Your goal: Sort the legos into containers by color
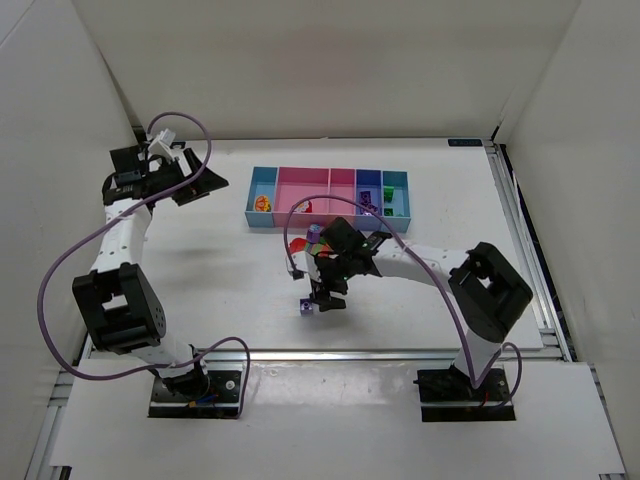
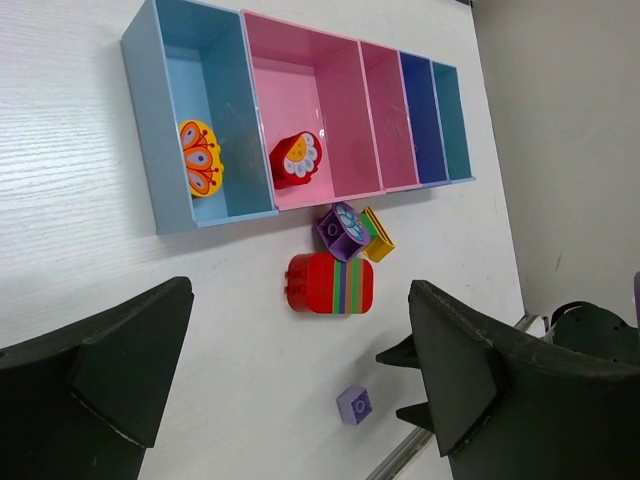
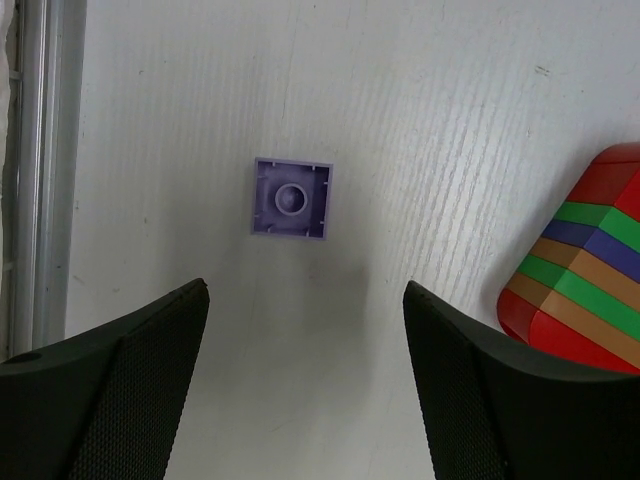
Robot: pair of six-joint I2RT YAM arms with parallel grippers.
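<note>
Legos (image 2: pixel 330 284) lie loose on the tabletop (image 2: pixel 80 200), on the near side of the containers (image 2: pixel 145 130). I see a red striped chunk (image 3: pixel 585 260), a purple flower brick (image 2: pixel 340 228) touching a yellow brick (image 2: pixel 378 237), and, nearer and apart from these, one small purple lego (image 3: pixel 291 197). I judge this last one is my step now.

My right claw (image 3: pixel 305 300) hangs over it, with the fingers spread and holding nothing. The brick lies just beyond the fingertips, not between them.

To do it well, I should first shift left until the brick sits in the middle of the gap. Its flat sides are already almost parallel to my fingers, so only a little turning is needed. Then I go down until the tips nearly meet the tabletop, because the piece is low and light and a high pinch may flip it away. I should close softly and stay clear of the striped chunk behind the brick.

The dark blue bin (image 1: pixel 367 180) seems to hold a purple piece already, so it probably goes there.

My left claw (image 1: pixel 205 187) is wide open and empty, by the left end of the containers.
</note>
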